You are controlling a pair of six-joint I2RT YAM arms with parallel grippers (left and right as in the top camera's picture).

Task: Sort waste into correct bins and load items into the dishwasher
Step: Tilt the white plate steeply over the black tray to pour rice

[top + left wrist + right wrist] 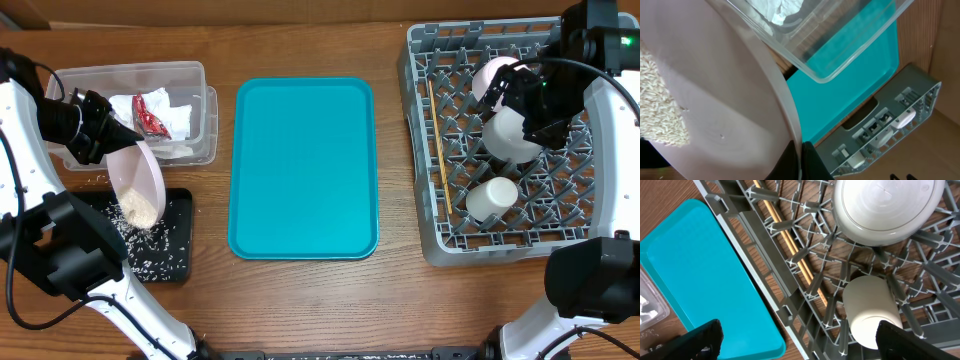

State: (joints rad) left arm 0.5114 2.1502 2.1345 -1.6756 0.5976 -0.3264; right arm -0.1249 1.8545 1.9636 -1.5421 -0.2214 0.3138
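Plate (137,182), pale pink, is clamped by its rim in my left gripper (103,128). It tilts steeply, with rice (140,208) bunched at its low edge over the black tray (175,212), where loose grains lie scattered. Just behind, the clear tub (205,120) holds napkins (180,118) and a red wrapper (152,113). Beside it lies the teal tray (305,170). Farther across, my right gripper (528,100) hangs with jaws spread wide, holding nothing, above the grey rack (422,200) with its bowl (508,140), cup (492,198) and chopsticks (437,130).
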